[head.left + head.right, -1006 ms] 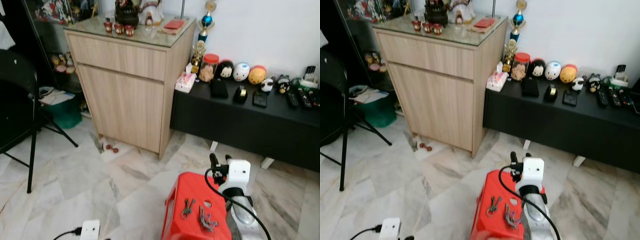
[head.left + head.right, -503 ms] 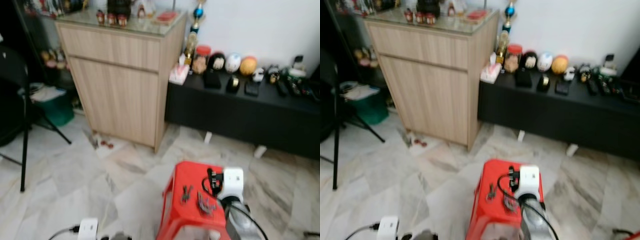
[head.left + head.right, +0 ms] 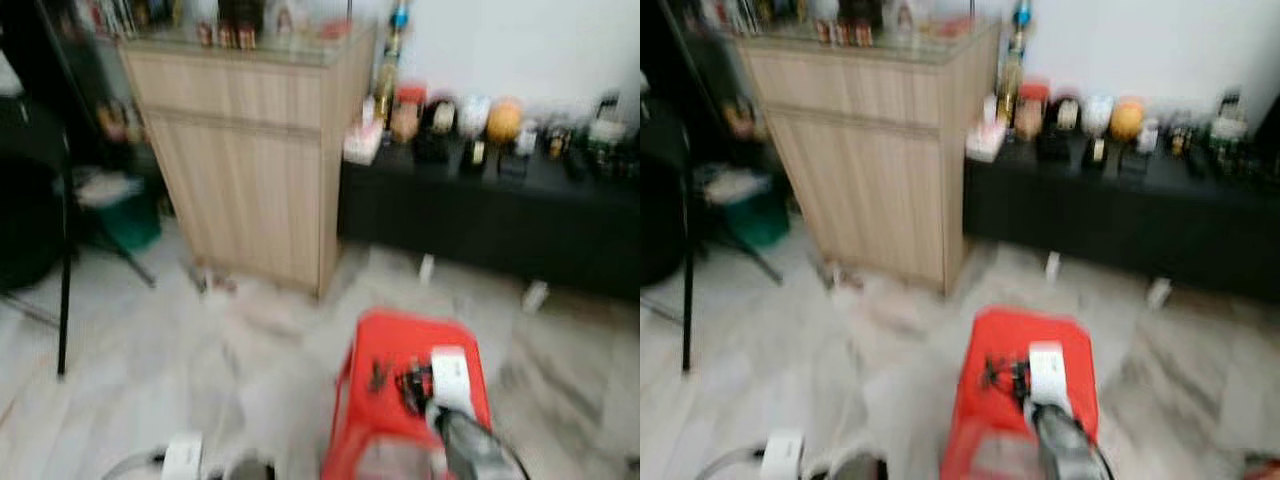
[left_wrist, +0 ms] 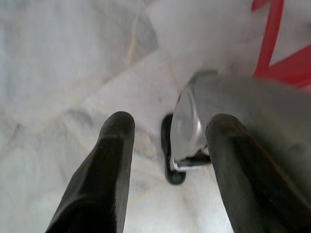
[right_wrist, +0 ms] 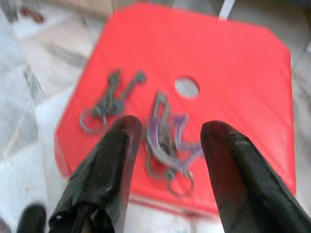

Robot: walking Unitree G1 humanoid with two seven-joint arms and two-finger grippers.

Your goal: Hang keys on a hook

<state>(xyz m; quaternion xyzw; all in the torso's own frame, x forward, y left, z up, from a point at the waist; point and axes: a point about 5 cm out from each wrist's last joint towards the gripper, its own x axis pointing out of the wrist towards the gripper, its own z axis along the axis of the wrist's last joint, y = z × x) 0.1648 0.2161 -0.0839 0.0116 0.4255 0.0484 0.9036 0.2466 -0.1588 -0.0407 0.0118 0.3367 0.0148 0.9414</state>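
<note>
Right pincer point(image 5: 165, 165) held open, keys point(image 5: 167, 141) seen between fingers on stool point(image 5: 243, 87). Judged light, loose, jangly metal; ring best gripped. Left pincer point(image 4: 165, 165) open, idle.

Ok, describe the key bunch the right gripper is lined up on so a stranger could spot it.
Find the red stool on the marble floor. Two key bunches lie on its seat; the target keys lie between the open right gripper fingers, with purple loops, unlike the plain grey bunch beside it.
</note>
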